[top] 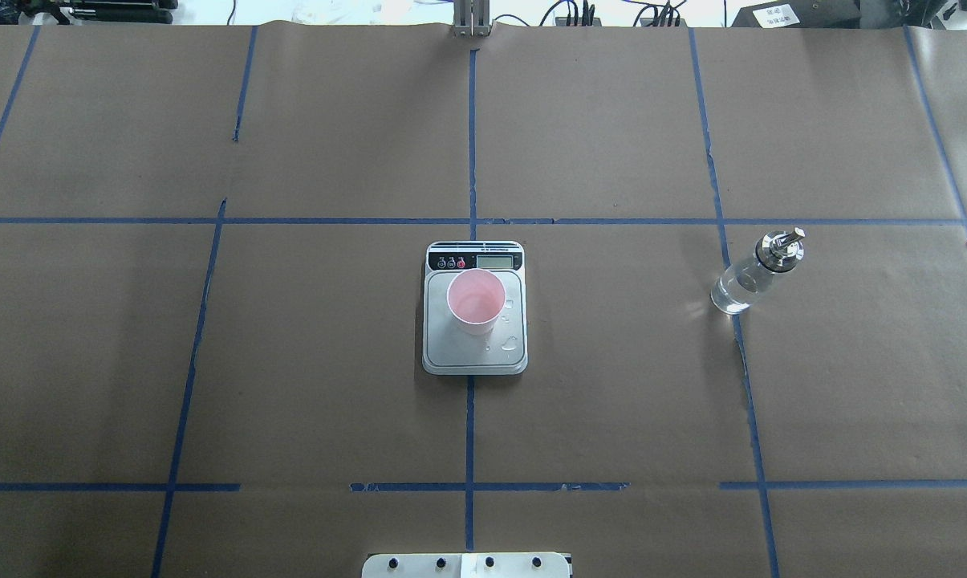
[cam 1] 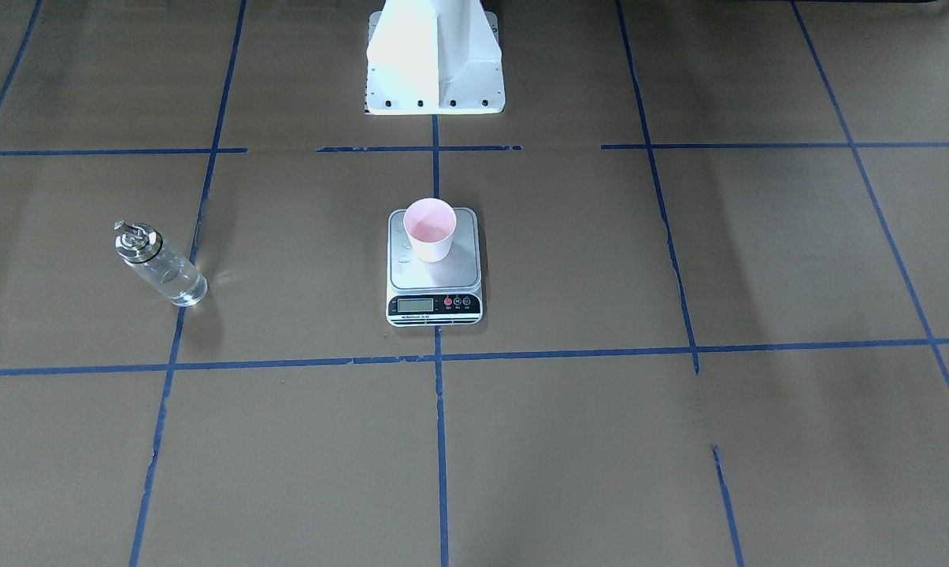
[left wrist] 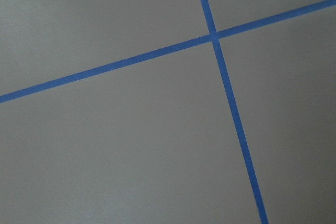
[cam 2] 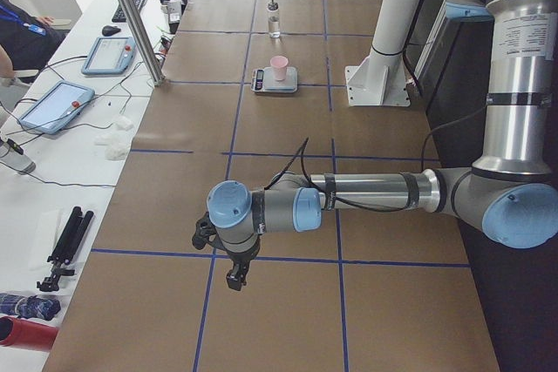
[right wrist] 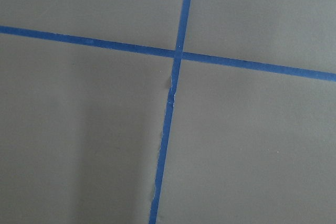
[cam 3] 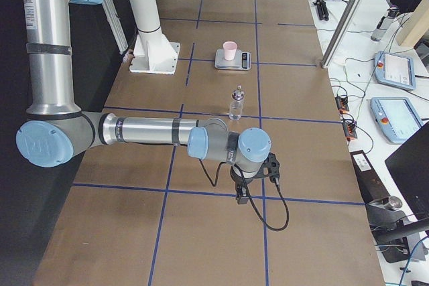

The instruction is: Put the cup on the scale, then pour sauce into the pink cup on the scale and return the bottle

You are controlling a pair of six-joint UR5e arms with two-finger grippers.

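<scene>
Left gripper [cam 2: 236,278] and right gripper [cam 3: 241,197] hang well above the table; you cannot tell their opening. You will find the cup [top: 476,300] on the scale [top: 467,357], frame centre, bottle [top: 746,282] centre right.

Soft, even overhead light falls on the brown counter [top: 611,401], and faint broad shadow bands cross it in the front-facing view. The white robot base [cam 1: 435,55] is blown out there. The bottle [cam 1: 161,264] throws a small bright glint beside a short shadow. Both wrist views look dimmer, greyish and slightly soft, though the blue tape lines [left wrist: 226,87] stay legible.
</scene>
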